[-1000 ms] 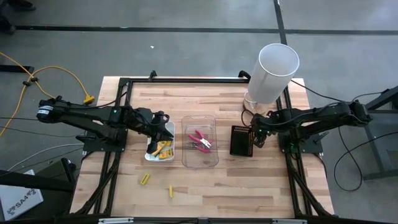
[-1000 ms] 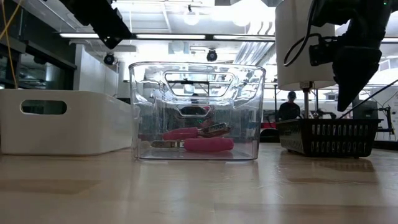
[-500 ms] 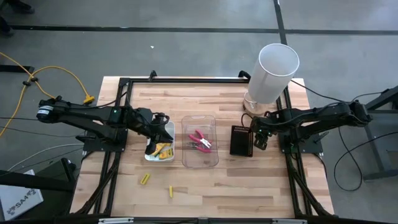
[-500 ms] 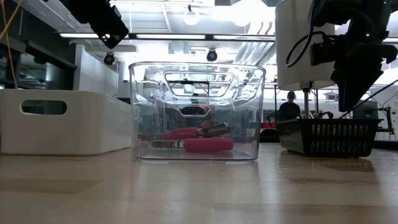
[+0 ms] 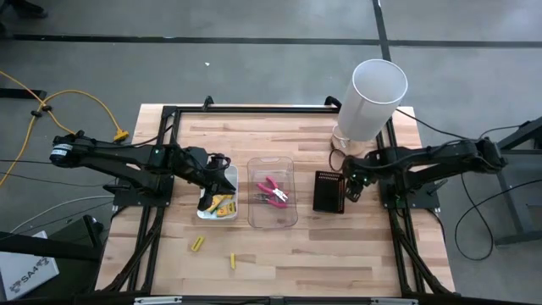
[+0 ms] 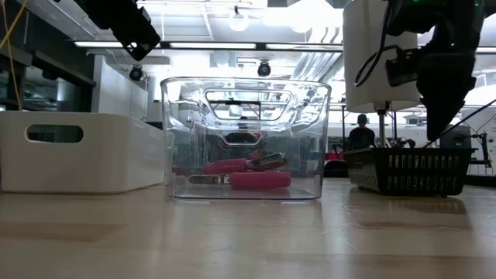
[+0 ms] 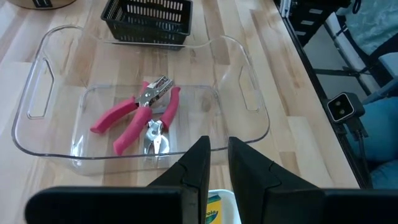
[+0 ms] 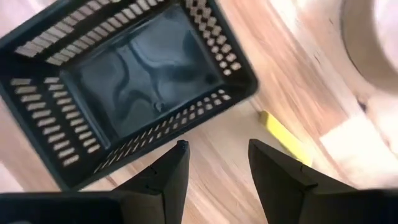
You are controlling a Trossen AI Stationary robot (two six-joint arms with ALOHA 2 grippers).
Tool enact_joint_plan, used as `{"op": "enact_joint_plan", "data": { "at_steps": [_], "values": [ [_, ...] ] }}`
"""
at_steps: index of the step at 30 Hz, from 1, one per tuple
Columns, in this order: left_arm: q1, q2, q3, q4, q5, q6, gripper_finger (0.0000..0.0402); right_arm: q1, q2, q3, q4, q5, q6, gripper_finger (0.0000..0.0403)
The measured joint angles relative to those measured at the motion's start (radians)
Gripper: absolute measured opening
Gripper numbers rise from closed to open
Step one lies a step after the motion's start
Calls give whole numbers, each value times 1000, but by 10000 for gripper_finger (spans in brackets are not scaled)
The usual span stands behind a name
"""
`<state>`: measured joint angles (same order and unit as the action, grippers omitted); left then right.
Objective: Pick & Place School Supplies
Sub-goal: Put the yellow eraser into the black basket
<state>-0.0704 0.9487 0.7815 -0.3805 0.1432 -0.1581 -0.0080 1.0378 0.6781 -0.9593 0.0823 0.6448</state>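
Two pink-handled pliers point(image 5: 273, 191) point(image 7: 140, 115) lie flat in the clear tray point(image 5: 273, 161). Small yellow boxes point(image 5: 220, 203) lie in the white tray point(image 5: 203, 213). My left gripper point(image 5: 222, 178) point(image 7: 219, 149) hovers over that white tray, its fingers a narrow gap apart and holding nothing. My right gripper point(image 5: 351, 186) point(image 8: 217, 162) hangs open above the table, just right of the empty black slotted basket point(image 5: 329, 191) point(image 8: 130, 81). A yellow stick point(image 8: 283, 138) lies flat on the wood beside the basket. Two more yellow pieces point(image 5: 197, 244) point(image 5: 231, 260) lie near the table's near edge.
The tall white cylinder point(image 5: 377, 93) stands at the far right corner, close behind my right gripper. White tray, clear tray and basket sit in a row across the table's middle. Bare wood lies in front of them. A person point(image 6: 363, 132) shows far off in the room.
My right gripper has swayed a little beside the black basket, toward the near edge and back again, staying open. The left arm and all the things have kept still.
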Motion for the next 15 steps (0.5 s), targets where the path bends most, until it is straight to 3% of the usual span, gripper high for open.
{"op": "enact_joint_plan", "data": {
  "at_steps": [9, 15],
  "values": [
    [0, 0, 0, 0, 3, 0, 53, -40, 0, 0, -24, -34, 61, 158],
    [0, 0, 0, 0, 78, 10, 53, -24, 0, 0, -31, -35, 31, 157]
  ]
}}
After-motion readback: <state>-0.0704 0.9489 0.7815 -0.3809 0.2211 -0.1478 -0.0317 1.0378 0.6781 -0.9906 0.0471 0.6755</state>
